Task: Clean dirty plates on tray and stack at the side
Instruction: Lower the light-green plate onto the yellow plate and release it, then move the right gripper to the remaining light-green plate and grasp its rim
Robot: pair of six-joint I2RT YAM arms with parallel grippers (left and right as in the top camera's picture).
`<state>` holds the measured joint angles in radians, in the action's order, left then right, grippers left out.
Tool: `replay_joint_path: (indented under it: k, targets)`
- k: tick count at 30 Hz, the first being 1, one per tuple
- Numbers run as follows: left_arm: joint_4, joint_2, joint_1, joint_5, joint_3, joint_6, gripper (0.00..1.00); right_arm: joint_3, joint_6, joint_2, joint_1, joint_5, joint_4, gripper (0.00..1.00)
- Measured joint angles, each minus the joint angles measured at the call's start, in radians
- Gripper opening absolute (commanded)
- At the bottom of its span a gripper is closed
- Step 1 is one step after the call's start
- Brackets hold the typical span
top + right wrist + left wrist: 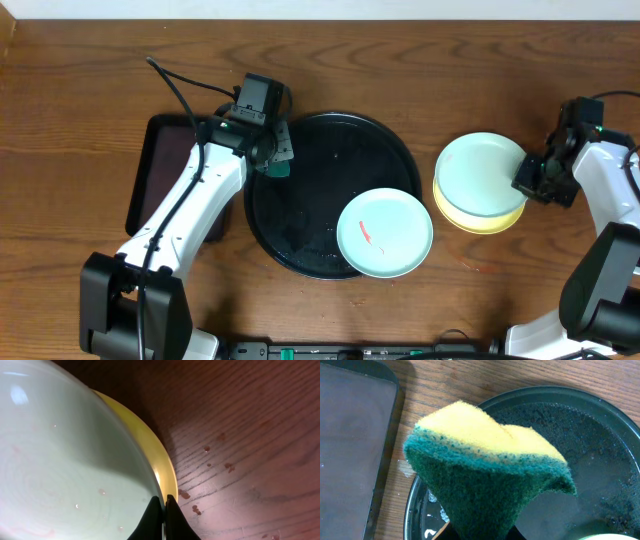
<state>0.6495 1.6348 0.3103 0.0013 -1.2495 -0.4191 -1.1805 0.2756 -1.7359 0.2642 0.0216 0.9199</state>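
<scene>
The left jaws are gripping a sponge (485,475) over the tray's (330,125) left edge. The smeared plate (385,233) is lying across the tray from them, at its right, near rim. The right jaws are gripping the green plate's rim over the yellow plate on the counter (80,80). They are nearer the smeared plate, but the sponge arm is likely facing the reach.

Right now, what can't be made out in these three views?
- Left wrist: the sponge hides the fingers of the left tool.
- Overhead, right wrist: the green plate covers the yellow plate except its rim, so smears there are unseen.
- Right wrist: unclear whether the right tool touches that rim.
- Overhead: the left arm covers part of the rectangular tray.
</scene>
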Motion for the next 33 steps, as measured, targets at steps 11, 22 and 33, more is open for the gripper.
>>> replay_joint_path:
  k: [11, 22, 33]
  targets:
    - [-0.002, 0.0, 0.0, 0.0, 0.0, 0.0, 0.08, -0.001, -0.018, 0.0, 0.0, -0.004, 0.101, 0.26]
    - [-0.003, 0.0, 0.0, 0.0, 0.0, 0.0, 0.08, -0.163, -0.175, 0.002, -0.093, -0.249, 0.201, 0.44]
    - [-0.003, 0.0, 0.0, 0.0, 0.0, 0.0, 0.08, -0.15, -0.236, 0.003, -0.423, -0.283, 0.182, 0.43]
